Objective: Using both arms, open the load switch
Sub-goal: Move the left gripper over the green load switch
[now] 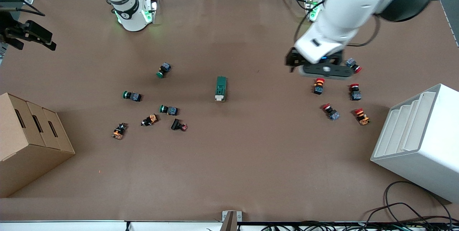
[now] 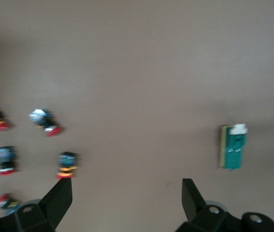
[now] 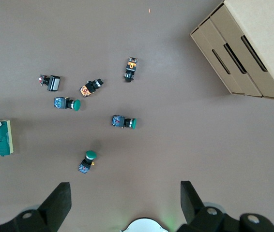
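- Lower edge of the frame: the table (image 1: 229, 180) ends at a pale rail, with loose cables (image 1: 412, 209) at the left arm's end. A broad strip of bare table runs along this edge.
- Lower corners, front view: a cardboard box (image 1: 28, 141) sits at the right arm's end and a white stepped rack (image 1: 419, 141) at the left arm's end. Both stand well apart from the small parts.
- Mid frame, right arm's end: three green-capped push buttons (image 1: 168, 109) and three dark and orange parts (image 1: 150, 119) lie scattered on their sides, none touching.
- Mid frame, left arm's end: five red-capped push buttons (image 1: 330, 112) lie in a loose cluster.
- Centre of the frame: the load switch (image 1: 221, 88) lies flat between the two clusters, its long axis running toward the front camera and its cream lever end nearer that camera. Bare table surrounds it on all sides.
- Left hand (image 2: 126, 198): it hangs over the upper part of the red-capped cluster, pointing down from a forearm that slants in from the top of the frame. Its fingers (image 2: 59, 200) are spread wide with nothing between them. In the left wrist view the load switch (image 2: 233, 147) lies well apart from it.
- Right hand (image 3: 125, 200): it hangs high over the table, pointing down, fingers spread wide and holding nothing. The right wrist view takes in the green-capped buttons, the box and the load switch (image 3: 0, 137) at that frame's edge.
- Top of the frame: both arm bases (image 1: 132, 15) stand along the table's upper edge.
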